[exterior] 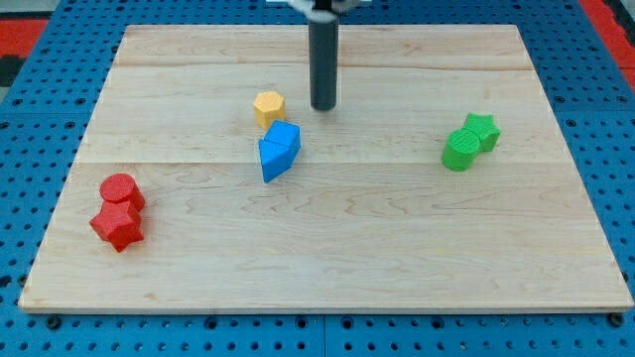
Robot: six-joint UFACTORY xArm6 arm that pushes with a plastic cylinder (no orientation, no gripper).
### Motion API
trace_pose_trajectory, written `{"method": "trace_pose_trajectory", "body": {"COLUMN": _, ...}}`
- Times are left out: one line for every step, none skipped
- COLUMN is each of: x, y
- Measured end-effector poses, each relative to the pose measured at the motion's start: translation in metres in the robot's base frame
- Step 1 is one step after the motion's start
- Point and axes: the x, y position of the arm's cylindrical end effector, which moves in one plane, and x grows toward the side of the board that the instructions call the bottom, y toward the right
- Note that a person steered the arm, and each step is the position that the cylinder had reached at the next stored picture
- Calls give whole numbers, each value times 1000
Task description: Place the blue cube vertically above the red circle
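Observation:
The blue cube (285, 138) sits near the board's middle, touching a blue triangle block (275, 162) just below and to its left. The red circle (120, 189) lies at the view's left, touching a red star-shaped block (118, 225) just below it. My tip (323, 106) is on the board a short way up and to the right of the blue cube, apart from it. The rod rises from the tip to the view's top.
A yellow hexagon block (268, 107) sits just up and left of the blue cube, left of my tip. A green star block (481, 131) and a green round block (459, 152) touch each other at the view's right. The wooden board (347, 268) lies on a blue pegboard.

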Motion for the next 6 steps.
{"method": "trace_pose_trajectory", "body": {"x": 30, "y": -16}}
{"method": "trace_pose_trajectory", "body": {"x": 34, "y": -80}}
{"method": "trace_pose_trajectory", "body": {"x": 51, "y": -87}}
{"method": "trace_pose_trajectory", "body": {"x": 62, "y": -135}}
{"method": "trace_pose_trajectory", "body": {"x": 36, "y": -171}}
{"method": "trace_pose_trajectory", "body": {"x": 10, "y": -201}}
